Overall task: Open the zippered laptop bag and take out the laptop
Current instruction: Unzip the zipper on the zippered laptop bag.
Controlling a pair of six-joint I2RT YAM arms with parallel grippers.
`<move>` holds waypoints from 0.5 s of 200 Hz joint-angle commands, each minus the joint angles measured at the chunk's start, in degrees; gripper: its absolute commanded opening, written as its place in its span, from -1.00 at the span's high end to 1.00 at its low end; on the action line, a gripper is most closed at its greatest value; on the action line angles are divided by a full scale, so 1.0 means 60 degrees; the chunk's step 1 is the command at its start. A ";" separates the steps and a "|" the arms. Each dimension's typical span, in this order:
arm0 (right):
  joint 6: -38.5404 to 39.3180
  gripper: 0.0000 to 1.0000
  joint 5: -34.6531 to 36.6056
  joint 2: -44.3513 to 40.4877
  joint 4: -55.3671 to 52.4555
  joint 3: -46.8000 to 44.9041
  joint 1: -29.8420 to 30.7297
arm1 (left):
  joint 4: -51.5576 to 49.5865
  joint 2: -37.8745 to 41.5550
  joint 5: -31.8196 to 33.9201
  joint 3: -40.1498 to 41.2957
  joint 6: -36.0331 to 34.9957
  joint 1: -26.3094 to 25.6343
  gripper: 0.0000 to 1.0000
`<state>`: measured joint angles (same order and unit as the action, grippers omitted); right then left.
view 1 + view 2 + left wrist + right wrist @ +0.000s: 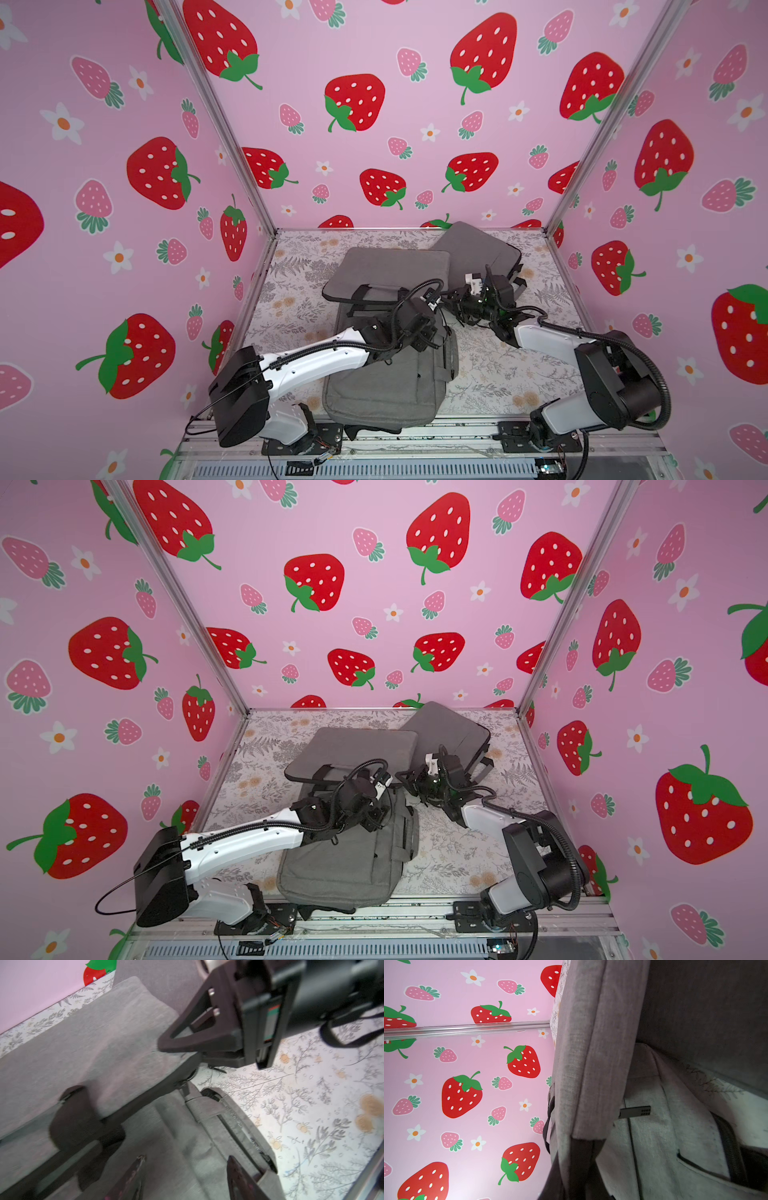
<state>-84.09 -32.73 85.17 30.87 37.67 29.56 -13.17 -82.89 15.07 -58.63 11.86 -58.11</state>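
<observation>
Left wrist: laptop bag [178, 1126] lies beneath left gripper [185, 1169]

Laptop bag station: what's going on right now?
Two arms are working on the laptop bag lying on the floral table. The right gripper appears shut on a corner of the gray panel raised over the bag's far end. The left gripper hangs open above the bag's body beside the zipper, holding nothing. No laptop is in sight. A second gray bag leans against the back wall.
</observation>
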 commanded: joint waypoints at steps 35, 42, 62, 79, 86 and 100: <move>-0.0399 0.97 -0.0241 0.0003 0.0408 0.0328 -0.0010 | 0.2014 -0.1226 0.0520 -0.0184 0.1012 -0.0013 -0.05; -0.0436 0.97 -0.0250 -0.0007 0.0429 0.0302 -0.0006 | 0.2132 -0.1315 0.0534 -0.0217 0.1026 0.0010 0.00; -0.0450 0.98 -0.0258 -0.0037 0.0463 0.0279 -0.0015 | 0.2621 -0.1466 0.0417 -0.0135 0.1049 0.0131 0.08; -0.0452 0.98 -0.0246 -0.0044 0.0444 0.0273 -0.0006 | 0.2974 -0.1538 0.0431 -0.0031 0.1045 0.0221 0.11; -0.0443 0.98 -0.0250 -0.0044 0.0450 0.0257 -0.0012 | 0.3142 -0.1565 0.0379 0.0019 0.1067 0.0296 0.12; -0.0460 0.99 -0.0243 -0.0065 0.0465 0.0212 -0.0006 | 0.3466 -0.1577 0.0199 0.0133 0.1154 0.0420 0.14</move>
<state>-85.30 -33.08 85.17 30.83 38.09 29.54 1.50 -92.29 16.45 -58.59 16.86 -56.93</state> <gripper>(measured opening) 0.124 0.439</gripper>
